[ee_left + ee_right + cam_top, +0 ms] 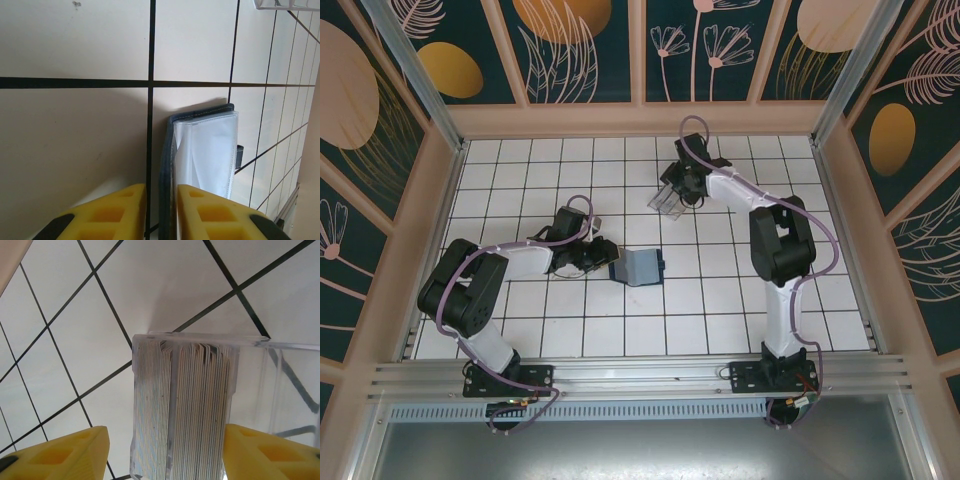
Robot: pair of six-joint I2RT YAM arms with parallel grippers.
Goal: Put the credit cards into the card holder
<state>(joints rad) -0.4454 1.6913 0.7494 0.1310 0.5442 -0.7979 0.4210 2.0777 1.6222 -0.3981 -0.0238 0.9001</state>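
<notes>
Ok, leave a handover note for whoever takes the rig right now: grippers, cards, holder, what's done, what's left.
Left gripper: fingers close on either side of the wallet edge; whether it grips is unclear.
Right gripper: open, over the clear card box.
Credit cards: a stack stands on edge in the clear box.
Done: none of those cards are in the holder yet.
Left: put cards from the box into the wallet's clear sleeves.

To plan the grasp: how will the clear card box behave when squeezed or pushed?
The card box looks like stiff clear plastic, so it probably will not bend, but its smooth walls may slip in the right gripper. It stands on glossy tiles, so a push likely slides it.
</notes>
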